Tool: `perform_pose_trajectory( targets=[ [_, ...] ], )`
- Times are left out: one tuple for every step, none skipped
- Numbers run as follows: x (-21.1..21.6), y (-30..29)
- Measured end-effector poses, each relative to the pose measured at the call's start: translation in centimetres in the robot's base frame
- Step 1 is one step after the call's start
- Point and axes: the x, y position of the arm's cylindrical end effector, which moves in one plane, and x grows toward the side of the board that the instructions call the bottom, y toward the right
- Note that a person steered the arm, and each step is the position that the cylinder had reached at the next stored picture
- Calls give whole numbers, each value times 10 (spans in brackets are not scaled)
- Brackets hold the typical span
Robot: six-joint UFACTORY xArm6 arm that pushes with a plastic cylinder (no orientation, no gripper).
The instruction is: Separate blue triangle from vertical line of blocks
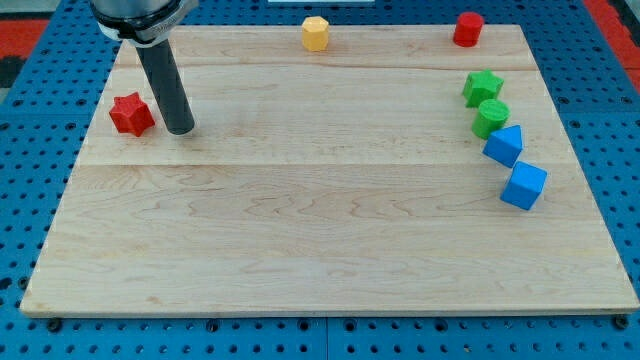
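Observation:
The blue triangle [504, 145] lies at the view's right in a near-vertical line of blocks. Above it are a green star [482, 87] and a green round block [490, 117]. Below it is a blue cube [524, 185]. The triangle touches the green round block and sits close to the blue cube. My tip [181, 129] rests on the board at the view's upper left, just right of a red star [131, 114]. It is far from the line of blocks.
A yellow hexagonal block [315, 33] sits at the board's top edge near the middle. A red block [468, 28] sits at the top right. The wooden board [300, 230] lies on a blue perforated table.

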Motion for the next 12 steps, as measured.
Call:
perform_pose_trajectory(
  targets=[
    [0,1],
    [0,14],
    [4,45],
    [21,89],
    [59,130],
    [97,180],
    [122,247],
    [144,316],
    [155,383],
    [155,452],
    [148,495],
    [133,504]
  ],
)
